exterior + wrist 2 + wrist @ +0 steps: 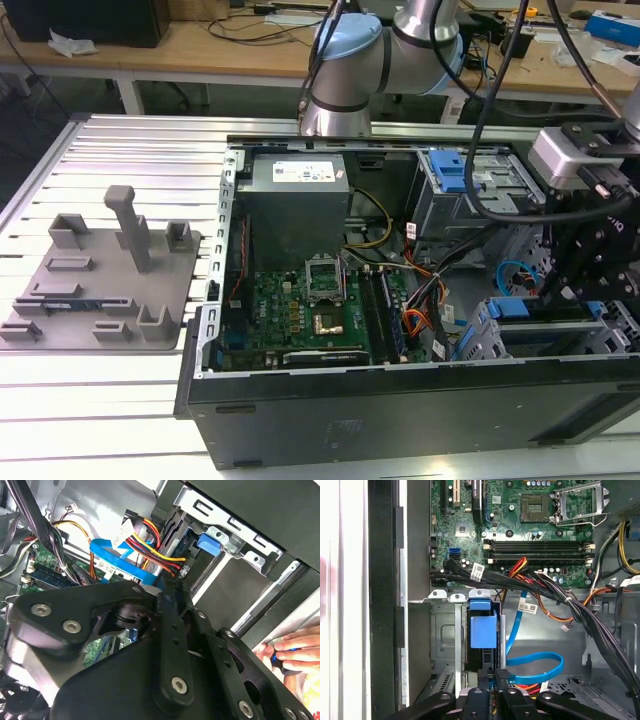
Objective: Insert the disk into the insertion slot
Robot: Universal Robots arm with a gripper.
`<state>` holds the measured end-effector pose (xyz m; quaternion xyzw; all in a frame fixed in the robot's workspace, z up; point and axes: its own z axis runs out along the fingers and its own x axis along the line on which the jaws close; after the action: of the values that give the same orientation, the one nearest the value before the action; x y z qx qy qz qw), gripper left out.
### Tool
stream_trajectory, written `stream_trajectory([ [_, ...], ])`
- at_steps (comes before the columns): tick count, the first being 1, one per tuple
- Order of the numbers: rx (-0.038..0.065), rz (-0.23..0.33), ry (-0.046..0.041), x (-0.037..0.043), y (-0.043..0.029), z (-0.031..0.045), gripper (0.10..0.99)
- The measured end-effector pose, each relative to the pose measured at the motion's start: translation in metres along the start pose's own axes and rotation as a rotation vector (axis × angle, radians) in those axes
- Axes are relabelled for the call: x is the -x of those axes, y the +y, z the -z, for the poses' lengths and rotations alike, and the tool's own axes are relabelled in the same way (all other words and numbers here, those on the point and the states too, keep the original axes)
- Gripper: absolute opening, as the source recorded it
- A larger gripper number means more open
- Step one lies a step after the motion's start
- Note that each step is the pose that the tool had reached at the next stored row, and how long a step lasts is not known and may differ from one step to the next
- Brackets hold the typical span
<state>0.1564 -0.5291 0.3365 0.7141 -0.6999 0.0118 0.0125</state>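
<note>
Slatted metal table [120, 400] carried an open computer case [400, 425] lying on its side, with a grey fixture plate [100, 285] close beside it toward the exterior view's left. The robot arm [350, 60] reached over from behind the case and came down at the exterior view's right. Inside the case were a grey power supply [297, 195], then a green motherboard [310, 320] beside it (empty CPU socket open in the first wrist view).

The insertion slot [560, 342], a grey sheet-metal cage [442, 640], sat at the case's corner on the exterior view's right, next to the near wall. The disk [483, 630] stood edge-on in that bay, its blue carrier showing at the cage opening [530, 306], already partly inside.

The gripper [495, 676] was right at the disk's outer end, directly over the cage in the exterior view [572, 285]. Its fingers [503, 674] were drawn narrow, pinching a thin dark edge of the disk.

A bundle of black, red and orange cables [560, 597] ran across just beside the cage, and a blue flat cable [535, 657] looped near the fingers. A person's hand [295, 652] rested outside the case wall in the second wrist view.
</note>
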Motion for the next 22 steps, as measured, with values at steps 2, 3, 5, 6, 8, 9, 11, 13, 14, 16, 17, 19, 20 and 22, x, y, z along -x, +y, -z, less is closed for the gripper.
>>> stream_trajectory([
  [2,0.000,0.000,-0.0002,-0.0001,0.0001,-0.0001,0.294],
  [3,0.000,0.000,-0.0002,-0.0001,0.0002,0.0005,0.294],
  [5,0.000,0.000,-0.0001,-0.0002,0.0002,0.0050,0.357],
  [6,0.000,0.000,0.0001,-0.0003,0.0002,0.0085,0.357],
  [8,-0.001,0.000,0.0002,-0.0007,0.0002,0.0197,0.357],
  [9,-0.001,0.000,0.0002,-0.0008,0.0002,0.0264,0.357],
  [11,-0.001,-0.001,0.0002,-0.0008,0.0003,0.0357,0.357],
  [13,-0.002,-0.003,0.0004,-0.0002,0.0003,0.0458,0.357],
  [14,-0.002,-0.004,0.0018,0.0008,0.0003,0.0526,0.357],
  [16,-0.002,-0.004,0.0069,0.0023,0.0006,0.0541,0.275],
  [17,-0.002,-0.004,0.0068,0.0023,0.0005,0.0541,0.212],
  [19,-0.002,-0.005,0.0069,0.0024,0.0005,0.0541,0.153],
  [20,-0.002,-0.005,0.0069,0.0023,0.0006,0.0541,0.106],
  [22,-0.002,-0.005,0.0069,0.0024,0.0005,0.0541,0.106],
])
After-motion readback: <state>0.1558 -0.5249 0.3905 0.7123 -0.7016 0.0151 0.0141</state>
